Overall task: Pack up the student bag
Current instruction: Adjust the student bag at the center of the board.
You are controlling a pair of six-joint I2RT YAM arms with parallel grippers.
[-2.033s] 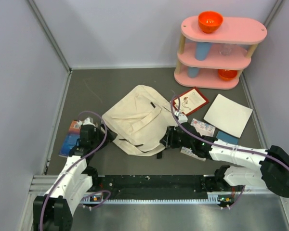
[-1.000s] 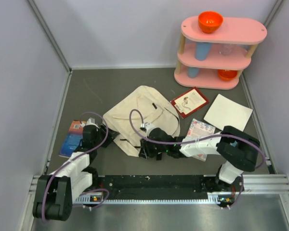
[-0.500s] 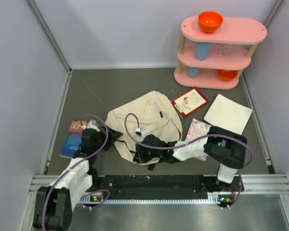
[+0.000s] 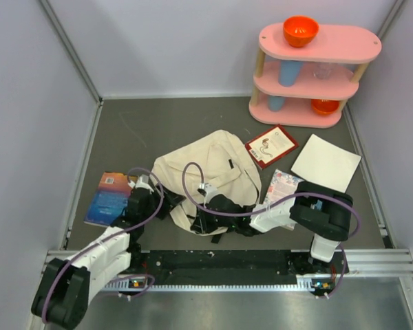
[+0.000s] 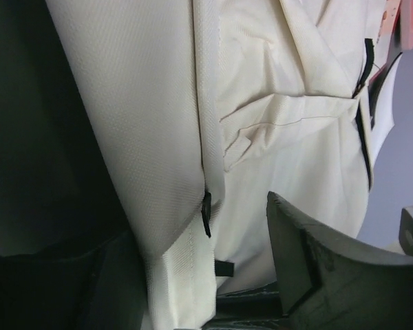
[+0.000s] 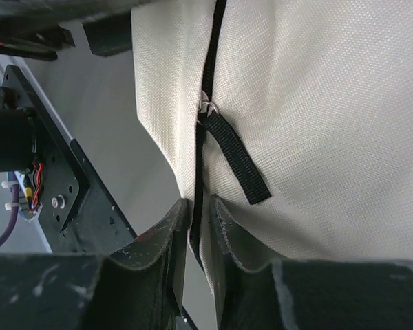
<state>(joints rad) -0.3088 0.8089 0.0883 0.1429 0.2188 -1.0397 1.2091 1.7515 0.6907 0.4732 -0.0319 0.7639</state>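
Fingertips (image 6: 171, 227) of the right gripper (image 6: 198, 206) stand almost together, with only a slit between them, and the black zipper trim (image 6: 208, 75) of the student bag (image 4: 213, 168) runs straight down into that slit. That gripper is pinched onto the bag's near edge. Just above the pinch a short black pull strap (image 6: 237, 161) hangs from the zipper and lies flat on the cream canvas.

The left gripper (image 4: 164, 205) stands well open at the bag's near-left corner. In its wrist view one dark finger (image 5: 330, 275) shows low on the right, and a folded seam of the canvas with a small black tab (image 5: 206, 214) lies in the wide gap beside it. Nothing is clamped there. The other side of that view is too dark to read.

The bag lies slumped on the grey table (image 4: 158, 124), its top pointing toward the arms and its near edge between the two grippers, left corner at one and lower middle at the other.

Left of the bag, just past the left gripper, a blue book (image 4: 110, 199) lies flat. To the bag's right lies a patterned booklet (image 4: 283, 184), with a red booklet (image 4: 271, 145) beyond it close to the bag's far-right edge. A white sheet (image 4: 325, 165) lies farther right again. Well beyond the bag to the right stands a pink shelf (image 4: 316, 69). It has an orange bowl (image 4: 301, 30) on its top tier and a blue cup (image 4: 289, 71) on the tier below.
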